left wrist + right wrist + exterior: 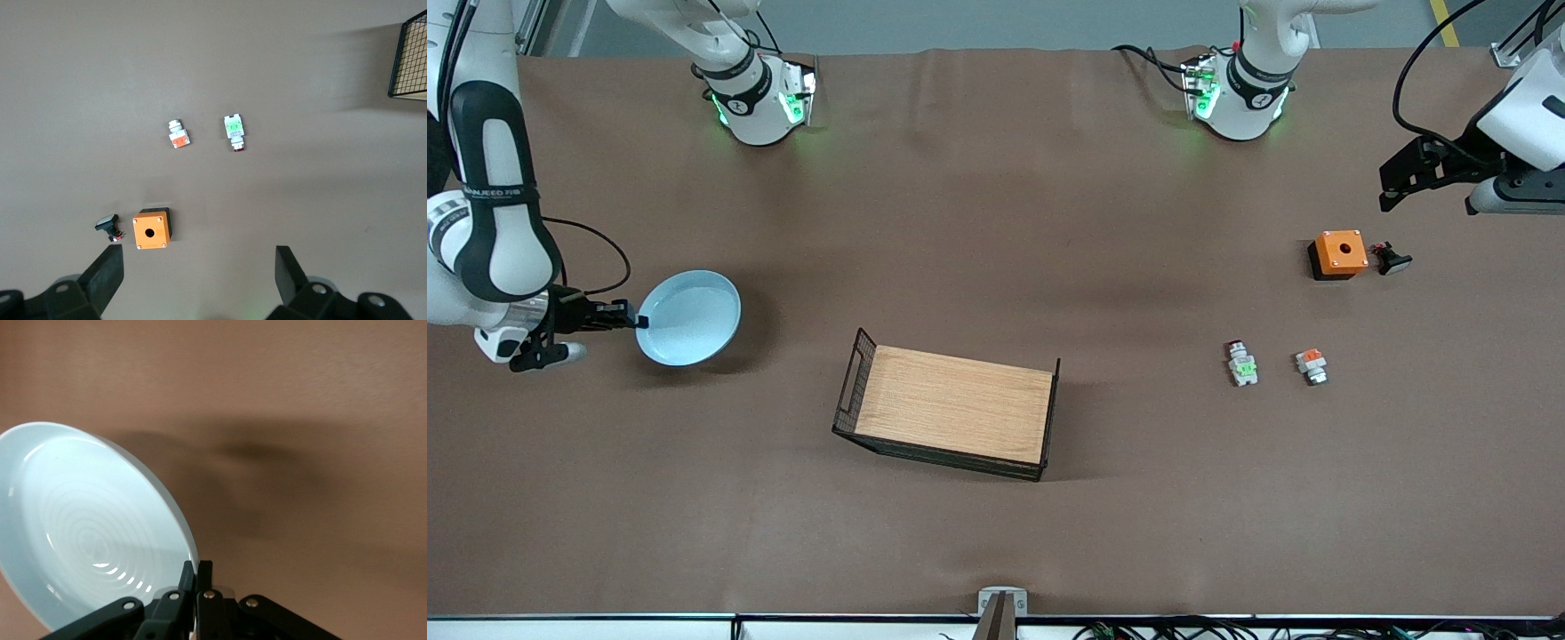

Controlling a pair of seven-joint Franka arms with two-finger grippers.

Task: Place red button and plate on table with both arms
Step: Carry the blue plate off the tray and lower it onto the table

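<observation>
Pinching the plate (pixel 690 317) rim, the right gripper (pixel 639 321) should lower it level until it sits flat on the worktop (pixel 996 222), then release. The left gripper (pixel 199 270) waits, fingers (pixel 107 273) spread, over the orange box (pixel 151 229), red button (pixel 235 129) ahead of them.

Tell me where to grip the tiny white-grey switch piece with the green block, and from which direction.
Come straight down on the tiny white-grey switch piece with the green block. It lies flat on its side on the brown cloth table, so probably pinch across the narrow width at the green middle. The open left gripper has free room; the orange-block piece lies apart.
</observation>
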